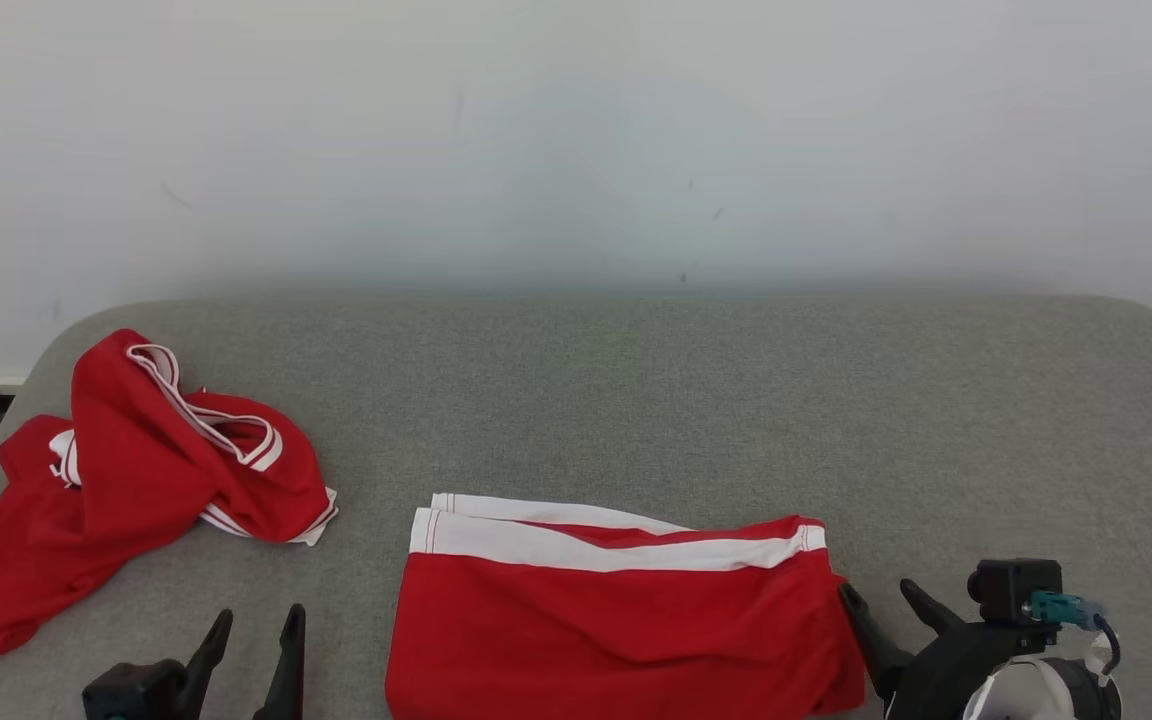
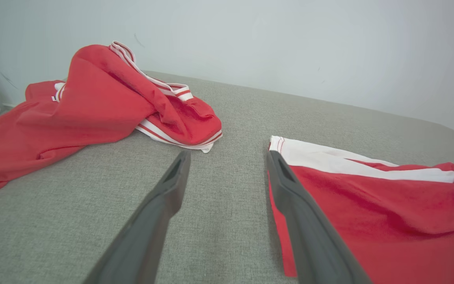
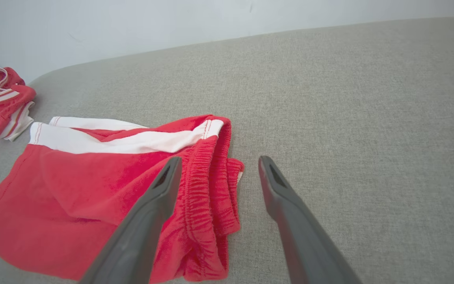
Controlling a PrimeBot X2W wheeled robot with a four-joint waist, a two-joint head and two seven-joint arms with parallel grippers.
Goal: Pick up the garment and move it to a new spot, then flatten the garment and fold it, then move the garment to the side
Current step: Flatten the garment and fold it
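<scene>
Red shorts with white side stripes (image 1: 616,620) lie folded flat at the front middle of the grey cushion, also seen in the left wrist view (image 2: 376,213) and the right wrist view (image 3: 105,189). My left gripper (image 1: 254,622) hovers open just left of the shorts' hem, nothing between its fingers (image 2: 172,185). My right gripper (image 1: 884,598) is open at the elastic waistband on the shorts' right edge; its left finger (image 3: 160,197) overlaps the waistband, its right finger is over bare cushion. A second red garment (image 1: 126,480) lies crumpled at the left.
The grey cushion (image 1: 836,420) has rounded corners and stretches wide behind and right of the shorts. A white wall (image 1: 576,140) rises behind it. The crumpled garment (image 2: 93,102) reaches the cushion's left edge.
</scene>
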